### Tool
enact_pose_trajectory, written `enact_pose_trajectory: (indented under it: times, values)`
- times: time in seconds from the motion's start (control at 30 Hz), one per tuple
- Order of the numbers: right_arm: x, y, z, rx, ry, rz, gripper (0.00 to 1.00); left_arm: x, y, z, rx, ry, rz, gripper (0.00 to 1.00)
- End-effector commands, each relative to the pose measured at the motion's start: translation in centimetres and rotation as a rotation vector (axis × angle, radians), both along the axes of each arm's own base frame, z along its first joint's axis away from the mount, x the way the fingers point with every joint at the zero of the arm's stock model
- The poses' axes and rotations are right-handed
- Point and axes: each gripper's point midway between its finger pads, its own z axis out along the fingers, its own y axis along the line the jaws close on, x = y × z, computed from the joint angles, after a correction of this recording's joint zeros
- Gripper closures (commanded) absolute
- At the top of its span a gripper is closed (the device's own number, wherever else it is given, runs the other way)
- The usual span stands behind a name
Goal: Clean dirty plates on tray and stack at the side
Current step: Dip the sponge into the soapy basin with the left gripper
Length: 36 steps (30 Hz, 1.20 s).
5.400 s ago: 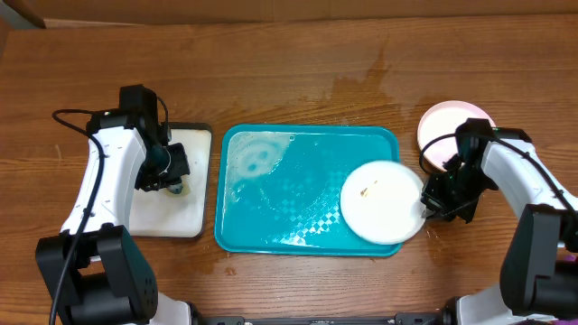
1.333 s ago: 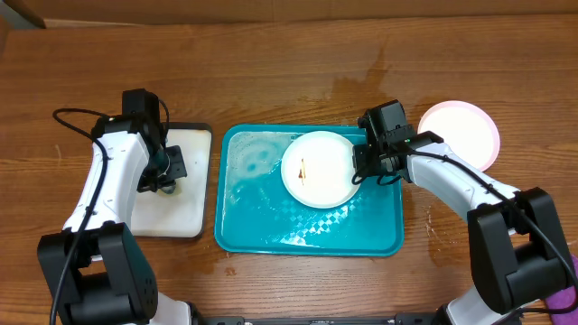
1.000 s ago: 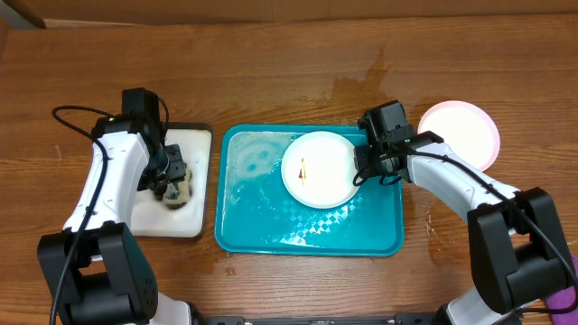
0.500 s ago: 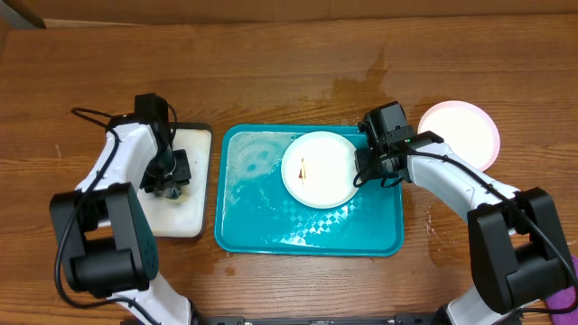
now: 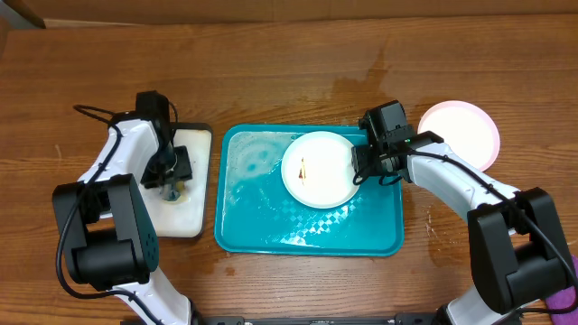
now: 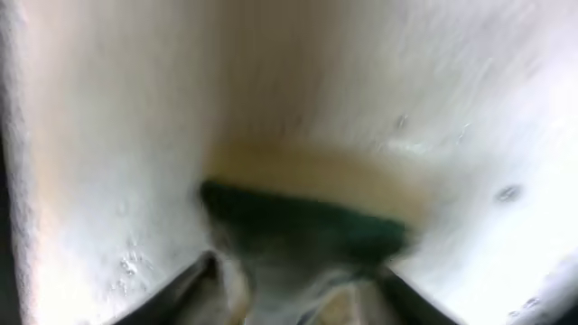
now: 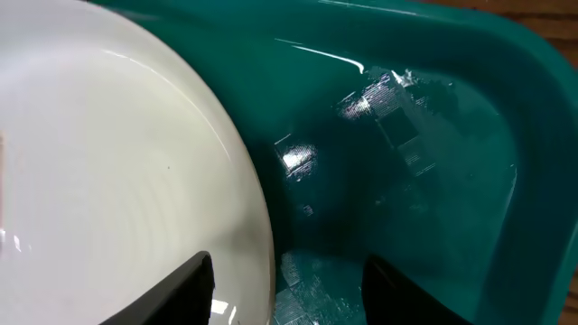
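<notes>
A white plate (image 5: 319, 169) with a small orange smear lies in the upper middle of the teal tray (image 5: 262, 217). My right gripper (image 5: 359, 169) is at its right rim. In the right wrist view the right gripper (image 7: 287, 266) is open: one finger stands over the plate (image 7: 117, 162), the other over the tray floor (image 7: 433, 181). A second, pinkish-white plate (image 5: 462, 134) rests on the table to the right. My left gripper (image 5: 170, 181) is down on the small white tray (image 5: 185, 217). In the blurred left wrist view it (image 6: 298, 271) is closing on a green and yellow sponge (image 6: 302, 221).
The teal tray's floor is wet, with a soapy patch (image 5: 257, 158) at its upper left. A water stain (image 5: 361, 86) marks the wooden table behind the tray. The small white tray has a black rim (image 5: 206, 131).
The plate went from the tray's right front corner to its upper middle. Over the last second my right jaws widened at its rim, and my left arm swung while its gripper stayed at the sponge.
</notes>
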Motion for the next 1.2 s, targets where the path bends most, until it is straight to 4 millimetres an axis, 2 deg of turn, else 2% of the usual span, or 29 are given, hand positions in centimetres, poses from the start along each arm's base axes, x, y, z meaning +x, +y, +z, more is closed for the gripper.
enact_pose_trajectory:
  times: [0.0,0.1,0.2,0.23,0.27,0.3,0.33,0.5,0.57,0.77,0.93,1.07,1.1,1.13,1.17]
  values:
    - [-0.1,0.2,-0.2,0.026,0.019,-0.071,0.46,1.0,0.0,-0.1,-0.017,-0.029,0.041,0.57]
    - [-0.2,0.5,-0.1,0.042,0.025,-0.065,0.45,0.8,-0.2,-0.8,-0.026,-0.025,0.043,0.59]
    - [-0.2,0.5,-0.1,0.041,0.024,-0.065,0.44,0.8,-0.2,-1.7,-0.026,-0.02,0.04,0.88]
    - [-0.2,0.5,-0.1,0.041,0.024,-0.064,0.44,0.8,-0.2,-1.7,-0.027,-0.018,0.04,0.87]
    - [-0.2,0.5,-0.2,0.04,0.027,-0.064,0.44,0.7,-0.2,-1.7,-0.027,-0.017,0.04,0.69]
    - [-0.4,0.4,-0.2,0.037,0.034,-0.065,0.43,0.7,-0.2,-1.7,-0.027,-0.014,0.039,0.46]
    - [-0.7,0.3,-0.3,0.032,0.048,-0.065,0.43,0.6,-0.2,-1.5,-0.028,-0.011,0.039,0.41]
    - [-3.4,-0.6,-1.1,-0.003,0.166,-0.099,0.39,-0.3,-0.3,-1.0,-0.034,0.034,0.042,0.42]
    - [-3.9,-0.8,-1.3,0.001,0.195,-0.144,0.37,-0.7,-0.4,-1.0,-0.04,0.052,0.042,0.43]
    - [-3.5,-0.7,-1.2,0.032,0.198,-0.242,0.34,-1.0,-0.6,-1.1,-0.044,0.064,0.04,0.48]
    - [-3.5,-0.5,-1.2,0.071,0.228,-0.378,0.38,-1.0,-0.6,-1.1,-0.044,0.064,0.041,0.48]
    - [-3.9,0.9,-0.9,0.149,0.267,-0.359,0.29,-1.0,-0.6,-1.1,-0.044,0.063,0.041,0.47]
    - [-3.9,1.1,-0.8,0.158,0.267,-0.356,0.38,-1.0,-0.5,-1.1,-0.042,0.063,0.041,0.48]
    - [-3.8,1.1,-0.8,0.161,0.266,-0.355,0.43,-1.0,-0.5,-1.1,-0.04,0.064,0.04,0.48]
    - [-3.8,1.1,-0.8,0.161,0.265,-0.355,0.43,-1.0,-0.5,-1.1,-0.04,0.063,0.041,0.48]
